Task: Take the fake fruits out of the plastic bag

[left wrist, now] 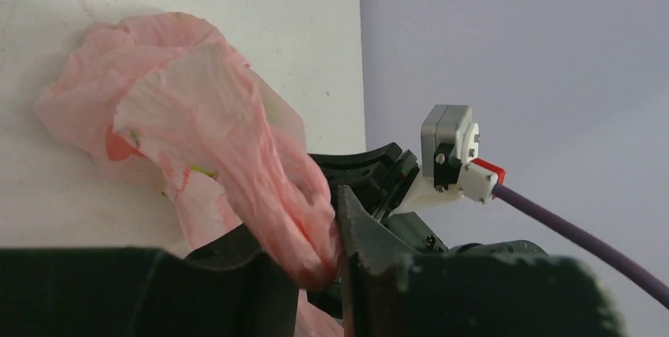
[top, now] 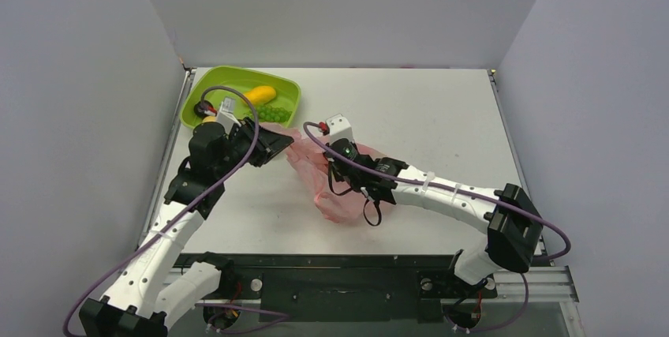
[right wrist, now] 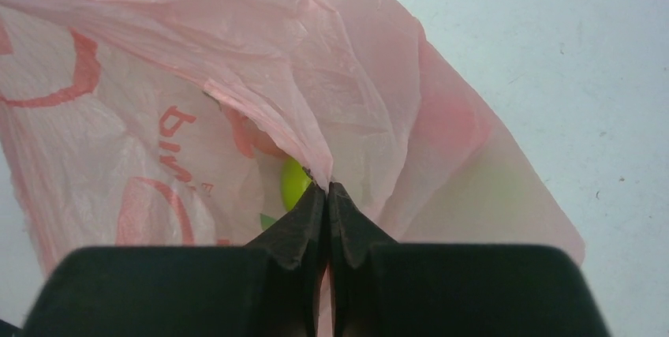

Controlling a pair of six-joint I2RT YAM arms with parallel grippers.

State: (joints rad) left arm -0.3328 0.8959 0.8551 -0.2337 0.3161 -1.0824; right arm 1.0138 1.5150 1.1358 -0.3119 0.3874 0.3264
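White tabletop (top: pixel 442 116): left gripper (left wrist: pixel 335 230) and right gripper (right wrist: pixel 326 195) are both pinching the crinkly pink plastic bag (right wrist: pixel 197 53). Opening step, I'd say; they're needing to pull apart.

the plastic bag (top: pixel 335 207) is thin, crinkled and translucent pink, printed with red lettering and curved marks. it is laid crumpled on the white table, near the middle, and is stretched out toward the left. one bunched fold of it (left wrist: pixel 205 116) is pinched between the fingers of the left gripper (left wrist: pixel 315 262) and drawn up off the surface. another gathered fold (right wrist: pixel 355 61) is clamped in the closed tips of the right gripper (right wrist: pixel 327 191). a glossy yellow-green fruit (right wrist: pixel 295 183) is seen inside the bag, just behind that clamped fold, mostly hidden by plastic. other fruits cannot be made out clearly through the film.
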